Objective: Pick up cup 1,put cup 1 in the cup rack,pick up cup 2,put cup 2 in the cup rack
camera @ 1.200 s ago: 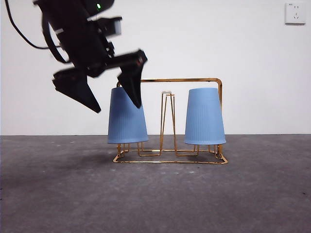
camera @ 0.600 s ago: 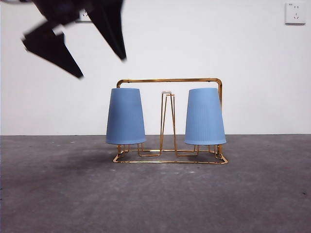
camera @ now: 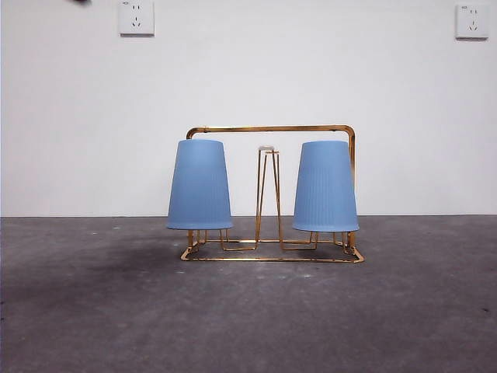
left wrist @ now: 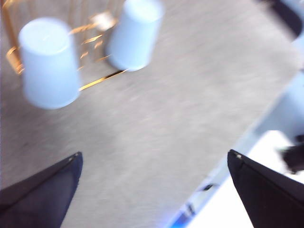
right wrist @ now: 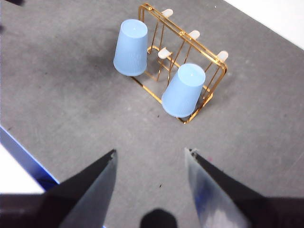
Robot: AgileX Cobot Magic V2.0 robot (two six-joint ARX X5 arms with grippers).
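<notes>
Overall: we see a gold wire cup rack (camera: 272, 128) standing on a grey table (camera: 248, 318) before a white wall.
Rack shape: we note a rectangular arched frame, a flat wire base and narrow upright prong loops with pale tips; one bare prong rises in the middle between the cups.
Left cup (camera: 199, 185): pale blue, ribbed, upside down over a prong at the rack's left end in the front view.
Right cup (camera: 326, 186): the same blue and shape, upside down at the rack's right end, well apart from the other.
Left gripper (left wrist: 154, 164): we find its black jaws spread wide, holding nothing, high above the table with the rack and both cups off to one side; the picture is blurred.
Right gripper (right wrist: 149, 156): jaws apart and empty, raised above the table, looking down on the rack.
Wall: two white sockets (camera: 136, 17) sit near the top corners.
</notes>
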